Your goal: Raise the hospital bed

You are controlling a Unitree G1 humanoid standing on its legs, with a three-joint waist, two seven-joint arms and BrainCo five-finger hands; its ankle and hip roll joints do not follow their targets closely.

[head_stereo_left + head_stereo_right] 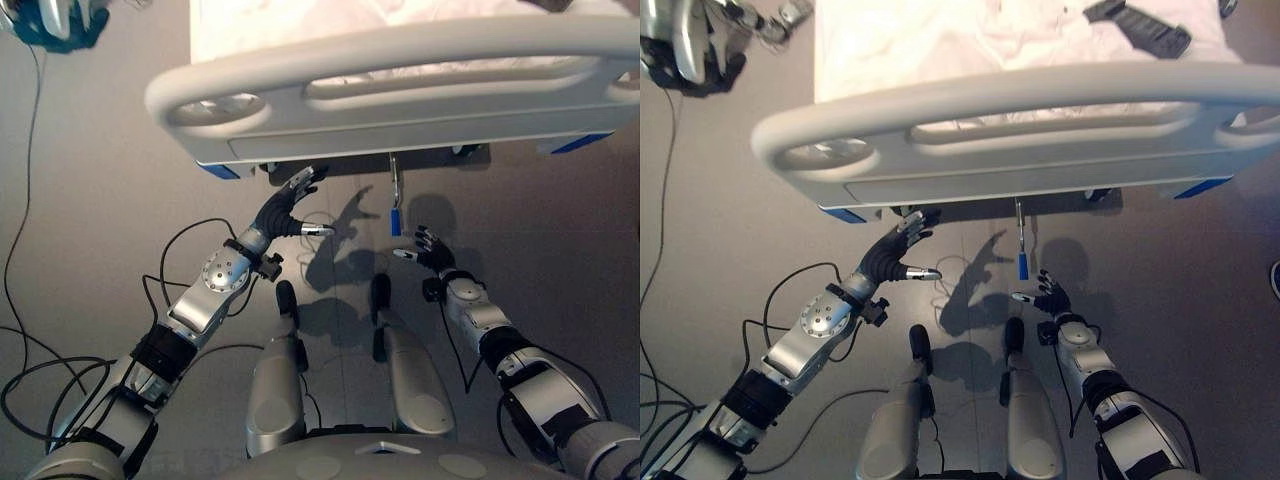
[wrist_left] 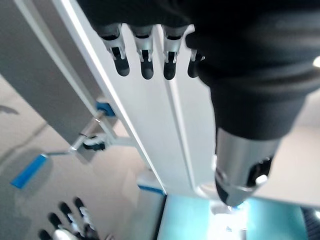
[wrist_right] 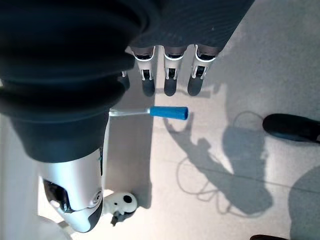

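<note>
- Left eye view: the bed (image 1: 400, 95) is standing across the top, its white footboard with long cut-out slots facing the robot and blue corner caps showing below. A thin metal crank (image 1: 395, 205) with a blue grip is hanging down from under the footboard's middle, over the grey floor (image 1: 90, 190).
- The left robot hand (image 1: 285, 212) is reaching up just under the footboard, left of the crank, fingers spread and holding nothing.
- The right robot hand (image 1: 430, 250) is hovering near the crank's blue grip, apart from it, fingers relaxed and wide.
- Right eye view: white bedding (image 1: 970, 45) is lying rumpled on the mattress, with a dark object (image 1: 1150, 30) on it.
- Left wrist view: straight fingers are pointing along the white footboard.
- Right wrist view: straight fingers are hanging just above the blue grip.
</note>
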